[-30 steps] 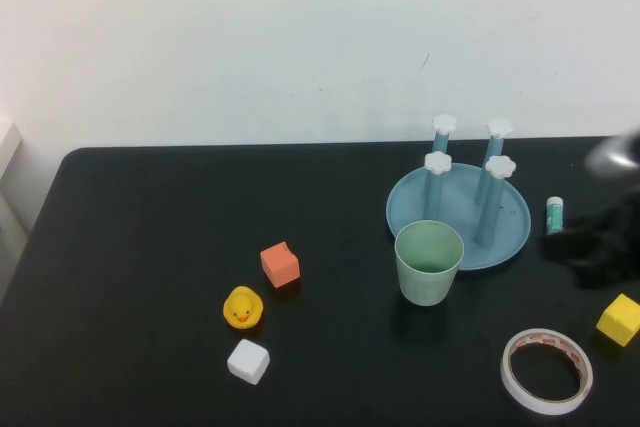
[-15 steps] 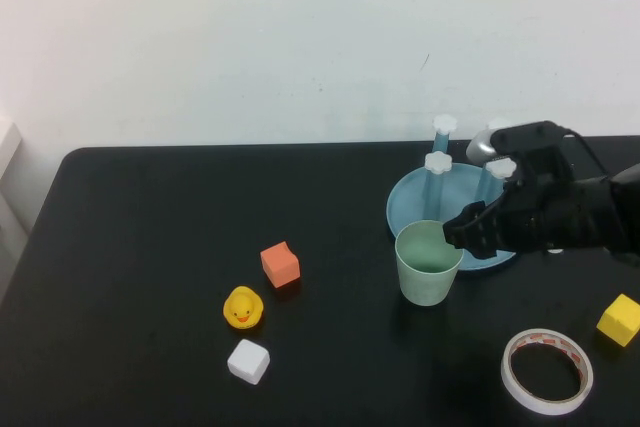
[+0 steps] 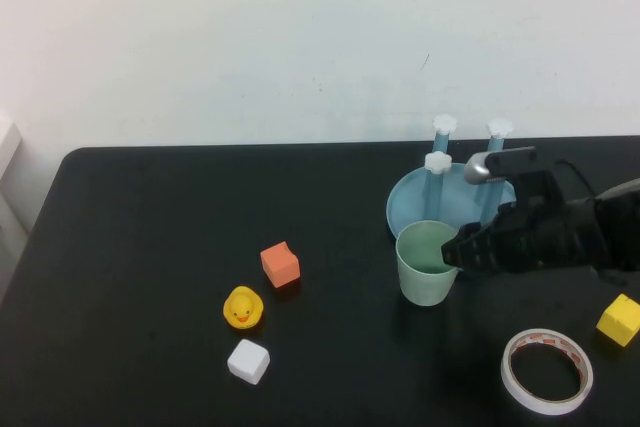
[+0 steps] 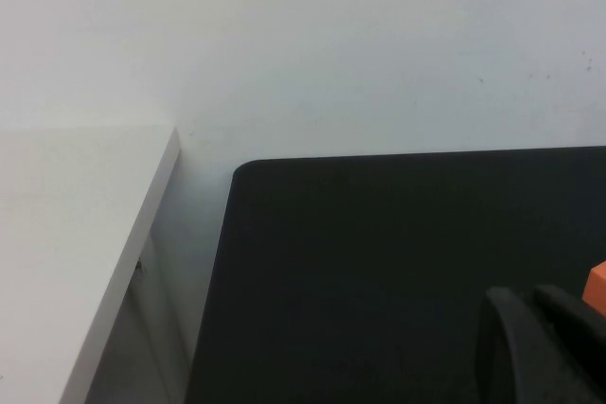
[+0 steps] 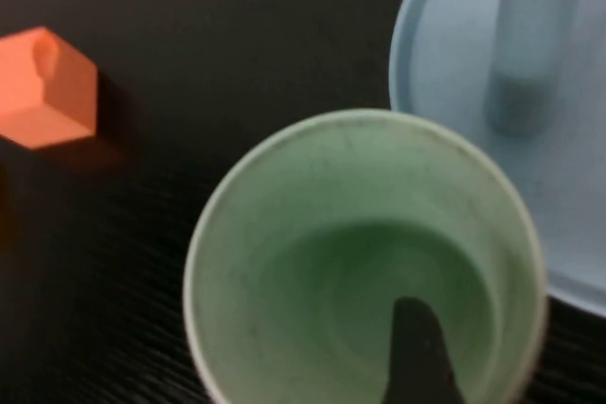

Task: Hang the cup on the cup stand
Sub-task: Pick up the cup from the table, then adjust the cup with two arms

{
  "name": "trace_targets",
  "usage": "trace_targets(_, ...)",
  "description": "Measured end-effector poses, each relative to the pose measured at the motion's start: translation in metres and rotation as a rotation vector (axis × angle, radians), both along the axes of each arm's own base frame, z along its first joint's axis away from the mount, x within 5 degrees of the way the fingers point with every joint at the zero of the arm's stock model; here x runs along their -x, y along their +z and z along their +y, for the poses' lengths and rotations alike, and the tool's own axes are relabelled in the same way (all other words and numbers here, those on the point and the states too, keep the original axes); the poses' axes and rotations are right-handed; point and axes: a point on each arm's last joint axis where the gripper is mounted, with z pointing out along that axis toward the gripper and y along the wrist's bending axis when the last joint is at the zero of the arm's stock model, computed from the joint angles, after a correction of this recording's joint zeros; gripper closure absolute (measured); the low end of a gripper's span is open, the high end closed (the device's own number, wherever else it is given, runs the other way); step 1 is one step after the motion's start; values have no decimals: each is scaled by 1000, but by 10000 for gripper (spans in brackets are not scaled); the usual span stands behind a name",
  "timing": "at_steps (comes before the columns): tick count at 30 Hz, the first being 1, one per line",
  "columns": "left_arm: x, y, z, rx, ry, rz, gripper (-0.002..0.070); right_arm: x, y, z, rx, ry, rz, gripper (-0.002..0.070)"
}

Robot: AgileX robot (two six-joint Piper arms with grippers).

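I find the cup (image 3: 429, 263) standing upright on the black table (image 3: 150, 247), long axis vertical, open mouth up, wider at the rim than at the base. It sits just at the 7 o'clock edge of the cup stand (image 3: 410, 209); whether the two touch I cannot tell. In the right wrist view the cup (image 5: 360, 262) fills most of the frame, its interior bare and unmarked, with the cup stand (image 5: 454, 130) beside it and one blue peg base visible.

I read no brand, label or writing on the cup or stand. A small green-and-white tube (image 3: 553, 215) lies at 3 o'clock of the stand, mostly hidden by the arm; any print on it is too small to read.

The right arm reaches in from 3 o'clock, lying low and roughly level across the stand's near side. The right gripper (image 3: 462, 250) is at the cup's rim on its 3 o'clock side; one dark fingertip (image 5: 417, 352) shows inside the cup mouth. I cannot tell how far the fingers are parted or whether they press the wall.

The left gripper (image 4: 540, 347) shows only as a dark edge in its wrist view, over the table's far left corner; it is shut on nothing.

Also on the table: orange cube (image 3: 280, 264), yellow duck (image 3: 242, 308), white cube (image 3: 248, 361), yellow cube (image 3: 619, 319), tape roll (image 3: 546, 371).
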Motion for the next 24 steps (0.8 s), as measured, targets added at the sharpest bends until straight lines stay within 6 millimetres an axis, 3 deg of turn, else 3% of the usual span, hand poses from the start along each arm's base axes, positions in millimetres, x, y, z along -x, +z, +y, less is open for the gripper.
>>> trace_targets(6, 0, -2, 0, 0, 0, 4, 677, 0, -18, 1, 0, 6, 44, 294)
trace_targets(9, 0, -2, 0, 0, 0, 4, 677, 2, -21, 3, -22, 14, 64, 379)
trace_targets(14, 0, -2, 0, 10, -1, 4, 677, 4, -21, 7, -67, 41, 85, 610)
trace_targets(18, 0, -2, -3, 129, -9, 6, 676, 9, -18, 14, -139, 101, 112, 647)
trace_targets(21, 1, 3, -10, 384, -44, 31, 676, 15, 4, 24, -247, 197, 96, 648)
trace_targets(24, 4, 15, -19, 577, -112, 34, 671, 25, 44, 36, -360, 319, 3, 648)
